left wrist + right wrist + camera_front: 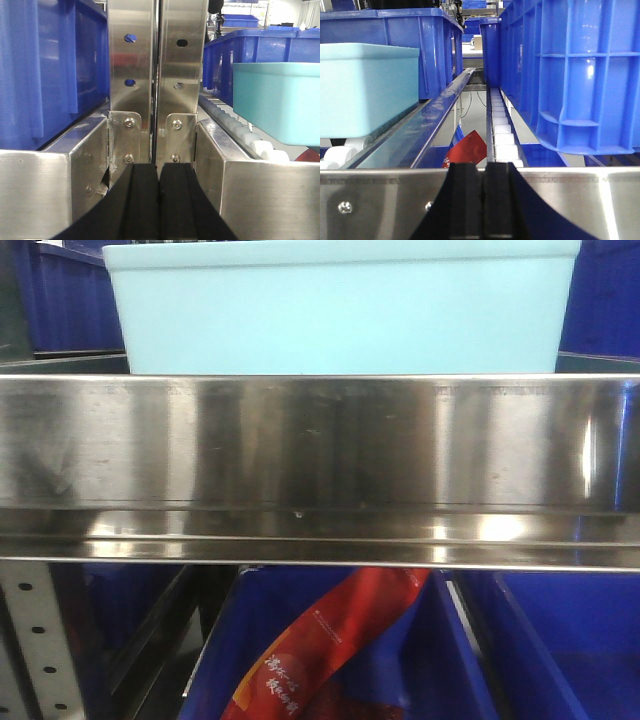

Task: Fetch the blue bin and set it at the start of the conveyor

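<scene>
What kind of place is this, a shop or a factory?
Most likely a warehouse or factory storeroom: a shiny steel rack, white rollers for sliding boxes along, many dark blue bins, and one pale turquoise bin.

Stainless-steel shelving [320, 455] with white rollers [502, 137], brightly lit.

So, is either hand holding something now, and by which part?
Nothing. The left hand and the right hand are both shut and empty.
</scene>
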You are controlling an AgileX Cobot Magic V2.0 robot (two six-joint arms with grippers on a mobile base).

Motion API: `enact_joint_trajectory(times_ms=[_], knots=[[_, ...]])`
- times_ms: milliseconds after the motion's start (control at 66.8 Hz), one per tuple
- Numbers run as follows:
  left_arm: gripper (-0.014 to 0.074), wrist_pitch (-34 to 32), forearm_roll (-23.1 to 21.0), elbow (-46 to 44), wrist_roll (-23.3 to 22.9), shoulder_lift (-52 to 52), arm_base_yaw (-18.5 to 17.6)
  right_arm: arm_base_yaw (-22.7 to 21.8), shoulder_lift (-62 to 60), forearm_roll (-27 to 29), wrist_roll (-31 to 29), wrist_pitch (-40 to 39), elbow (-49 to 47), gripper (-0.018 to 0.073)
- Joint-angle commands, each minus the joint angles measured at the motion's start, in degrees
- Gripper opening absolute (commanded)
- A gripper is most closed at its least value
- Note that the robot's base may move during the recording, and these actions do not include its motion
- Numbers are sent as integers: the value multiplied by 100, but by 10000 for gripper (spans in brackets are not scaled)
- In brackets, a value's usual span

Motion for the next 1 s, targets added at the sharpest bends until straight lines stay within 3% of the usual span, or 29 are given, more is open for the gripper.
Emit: enact_joint_trajectory(times_ms=[0,599,809,989], knots=[[-111,-87,-9,-15,-1,-15,-25,22,-13,-21,-28,-71,-1,-162],[-111,-500,-9,-15,-1,-15,-25,21,-13,-21,-28,-71,-1,-162],[-111,-575,-9,-15,-1,-15,-25,21,-13,-21,-28,-540,-1,-162],[-111,-1454,-9,-15,-1,-15,-25,21,-13,-21,-16,-1163,-1,-162]])
